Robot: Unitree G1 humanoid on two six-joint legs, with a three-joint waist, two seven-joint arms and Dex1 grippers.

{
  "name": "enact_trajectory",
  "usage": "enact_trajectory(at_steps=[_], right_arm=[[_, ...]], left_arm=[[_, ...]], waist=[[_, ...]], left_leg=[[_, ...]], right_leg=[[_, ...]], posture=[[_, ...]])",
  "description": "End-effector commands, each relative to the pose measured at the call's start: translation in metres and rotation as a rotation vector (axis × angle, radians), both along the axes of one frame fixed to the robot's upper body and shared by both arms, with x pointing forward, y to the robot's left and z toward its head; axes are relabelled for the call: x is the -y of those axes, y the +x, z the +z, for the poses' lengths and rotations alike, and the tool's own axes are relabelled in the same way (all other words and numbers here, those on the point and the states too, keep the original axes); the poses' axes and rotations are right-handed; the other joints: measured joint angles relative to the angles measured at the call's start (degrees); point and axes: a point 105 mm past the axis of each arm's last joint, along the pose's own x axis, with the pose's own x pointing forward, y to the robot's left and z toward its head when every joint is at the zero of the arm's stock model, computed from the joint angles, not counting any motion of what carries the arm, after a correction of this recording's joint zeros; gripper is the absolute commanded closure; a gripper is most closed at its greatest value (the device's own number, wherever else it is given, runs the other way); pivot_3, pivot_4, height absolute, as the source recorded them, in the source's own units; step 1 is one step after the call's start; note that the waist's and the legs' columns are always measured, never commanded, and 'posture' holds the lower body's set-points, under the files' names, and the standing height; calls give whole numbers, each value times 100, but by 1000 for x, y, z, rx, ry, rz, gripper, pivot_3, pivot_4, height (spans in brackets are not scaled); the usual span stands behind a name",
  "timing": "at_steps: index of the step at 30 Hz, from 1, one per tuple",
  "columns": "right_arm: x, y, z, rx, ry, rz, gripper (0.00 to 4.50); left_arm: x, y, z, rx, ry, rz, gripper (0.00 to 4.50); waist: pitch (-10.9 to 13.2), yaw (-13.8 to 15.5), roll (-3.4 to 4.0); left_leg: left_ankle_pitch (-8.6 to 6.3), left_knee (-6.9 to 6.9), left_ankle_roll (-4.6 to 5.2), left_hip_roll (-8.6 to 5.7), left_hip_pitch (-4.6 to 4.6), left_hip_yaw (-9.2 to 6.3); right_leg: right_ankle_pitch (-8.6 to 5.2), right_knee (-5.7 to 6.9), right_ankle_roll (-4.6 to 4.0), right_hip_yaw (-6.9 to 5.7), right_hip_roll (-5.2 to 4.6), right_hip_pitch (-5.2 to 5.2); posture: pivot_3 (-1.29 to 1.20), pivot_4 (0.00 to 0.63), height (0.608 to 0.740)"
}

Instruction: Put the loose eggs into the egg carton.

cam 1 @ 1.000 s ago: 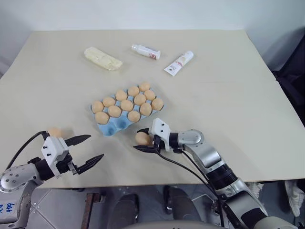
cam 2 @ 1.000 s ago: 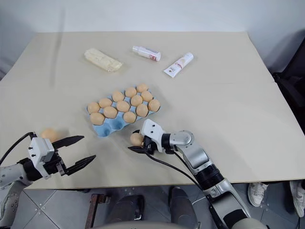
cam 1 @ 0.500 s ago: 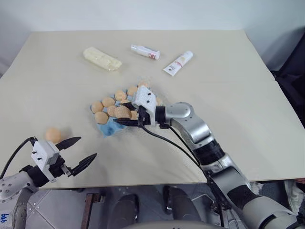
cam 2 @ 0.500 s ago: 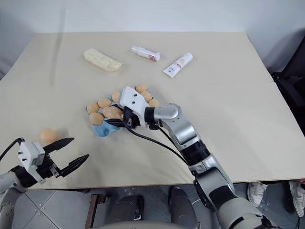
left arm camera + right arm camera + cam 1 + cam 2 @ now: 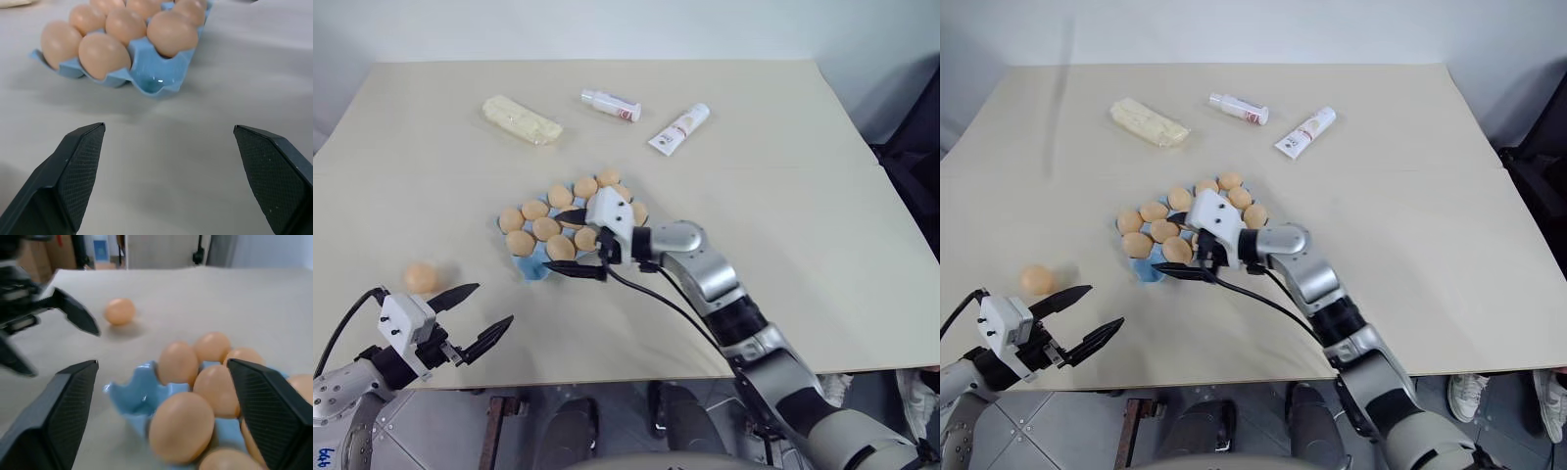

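Both sets of jaws stand wide apart and hold nothing. The right gripper (image 5: 579, 243) hangs over the near end of the light blue egg carton (image 5: 530, 266), one finger on each side of an egg (image 5: 182, 427) seated in a near cup, clear of it. The carton sits mid-counter, nearly full of tan eggs, with one near corner cup (image 5: 152, 81) bare. The left gripper (image 5: 478, 315) hovers near the counter's (image 5: 783, 176) front edge, left of the carton and well apart from it. One loose egg (image 5: 421, 277) lies on the counter left of the carton, just beyond the left gripper. Beyond the carton lie a pale yellow wrapped block (image 5: 522, 119) and two white tubes (image 5: 611, 105) (image 5: 679, 129).
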Motion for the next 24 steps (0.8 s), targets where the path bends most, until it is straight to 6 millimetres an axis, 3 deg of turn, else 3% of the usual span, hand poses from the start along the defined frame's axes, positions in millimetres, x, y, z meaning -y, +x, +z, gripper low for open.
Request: enact_trajectory(at_steps=[1,3,6,9,16,24], right_arm=[[44,-14,15,71,69,17,64],[68,-17,11,91,77,-7,64],[120,-27,-13,-1,-4,-32,64],[140,-34,-27,-20,-41,-66,64],[133,-43,-29,-30,-7,-62,64],[121,-39,-22,9,16,-59,64]], left_arm=[[-7,0,11,43,10,18,0],[-11,1,12,46,16,30,0],[-24,-1,13,41,22,73,0],[-46,-4,11,29,27,186,0],[-84,-22,2,69,-89,478,0],[-115,-34,0,135,-151,760,0]], waist=[[0,45,-1],[0,68,-1],[0,79,0],[0,50,0],[1,56,1],[-4,153,-9]], left_leg=[[-1,0,1,0,1,1],[-1,0,2,0,1,1],[-1,-1,1,2,2,3],[-1,-1,2,3,4,5],[1,5,-3,15,19,21],[-1,9,-3,13,11,17]], right_leg=[[0,-4,0,-2,0,2],[0,-8,0,-3,-1,4],[0,-10,0,-4,0,5],[0,-13,0,-1,0,7],[0,8,-1,7,8,7],[1,-4,1,4,2,9]], posture=[[0,150,740],[0,150,740],[0,150,740],[0,150,740],[0,150,740],[0,150,740]])
